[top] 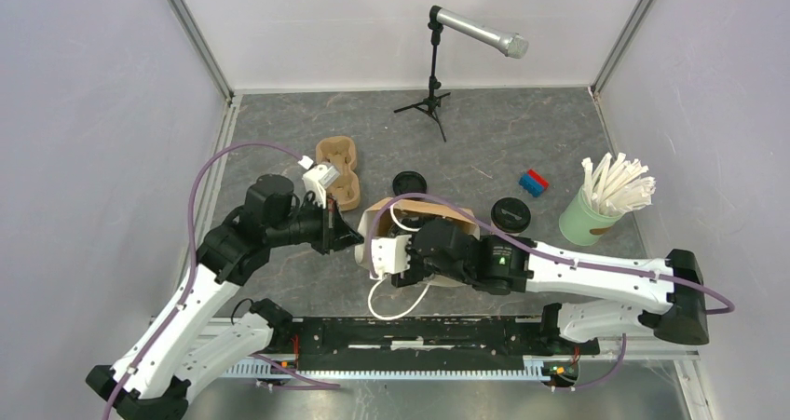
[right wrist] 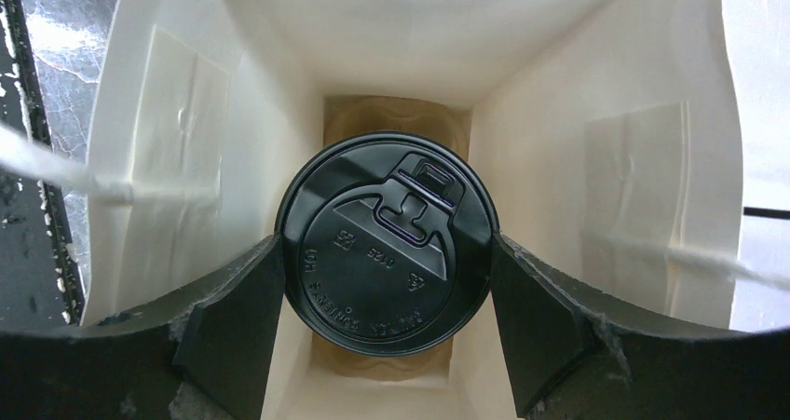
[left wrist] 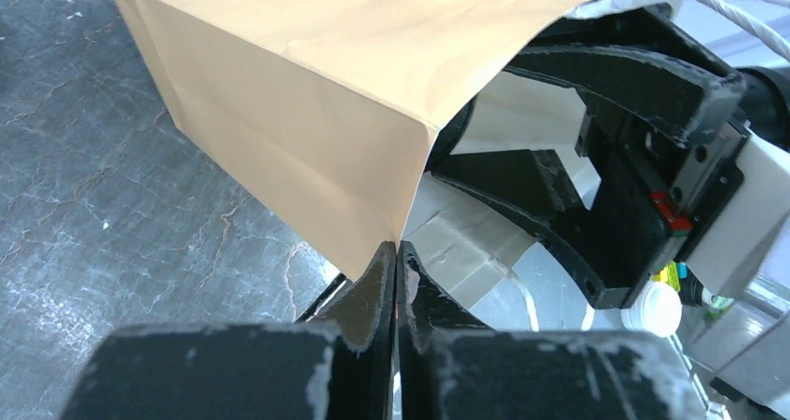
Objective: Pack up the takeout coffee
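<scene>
Inside the paper bag [right wrist: 391, 29], the coffee cup [right wrist: 387, 224] sits clasped between the right gripper [right wrist: 385, 257]'s jaws.

The paper bag [left wrist: 279, 113] is tan-brown outside and white inside, with white cord handles [top: 396, 310]; the takeout coffee [right wrist: 387, 243] within shows a glossy black lid, its lettering embossed in the same black; the table [top: 522, 131] is dark grey with pale marble veins; just left of centre, a brown cup carrier [top: 335, 152]; right, a pale green cup [top: 582, 223] of white straws [top: 619, 182] — and a blue-and-red block [top: 534, 182].
</scene>
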{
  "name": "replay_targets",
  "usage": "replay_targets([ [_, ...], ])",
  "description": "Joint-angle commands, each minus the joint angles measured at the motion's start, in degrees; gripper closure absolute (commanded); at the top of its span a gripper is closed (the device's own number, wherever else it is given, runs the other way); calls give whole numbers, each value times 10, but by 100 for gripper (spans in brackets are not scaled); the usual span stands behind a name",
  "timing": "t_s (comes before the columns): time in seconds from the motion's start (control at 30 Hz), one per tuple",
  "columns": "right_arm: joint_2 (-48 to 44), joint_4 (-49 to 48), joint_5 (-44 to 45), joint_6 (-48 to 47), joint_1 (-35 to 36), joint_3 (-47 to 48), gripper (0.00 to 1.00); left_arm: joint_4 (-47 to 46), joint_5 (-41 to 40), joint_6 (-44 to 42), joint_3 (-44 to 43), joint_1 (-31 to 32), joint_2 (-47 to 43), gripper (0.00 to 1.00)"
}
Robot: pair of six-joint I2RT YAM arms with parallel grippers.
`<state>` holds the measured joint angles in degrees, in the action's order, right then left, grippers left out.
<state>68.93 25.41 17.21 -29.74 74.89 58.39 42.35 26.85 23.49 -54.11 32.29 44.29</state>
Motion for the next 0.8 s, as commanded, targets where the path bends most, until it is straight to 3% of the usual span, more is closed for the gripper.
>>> replay_targets([
  [0.0,16,-46,13,-32,3,29,36,-34,47,-53,21,2,-26,98],
  [0.3,41,-99,5,-55,0,10,36,-42,73,-56,50,2,-43,98],
  [0.77,30,-120,-105,-89,-71,-39,36,-12,41,-59,30,2,-33,98],
])
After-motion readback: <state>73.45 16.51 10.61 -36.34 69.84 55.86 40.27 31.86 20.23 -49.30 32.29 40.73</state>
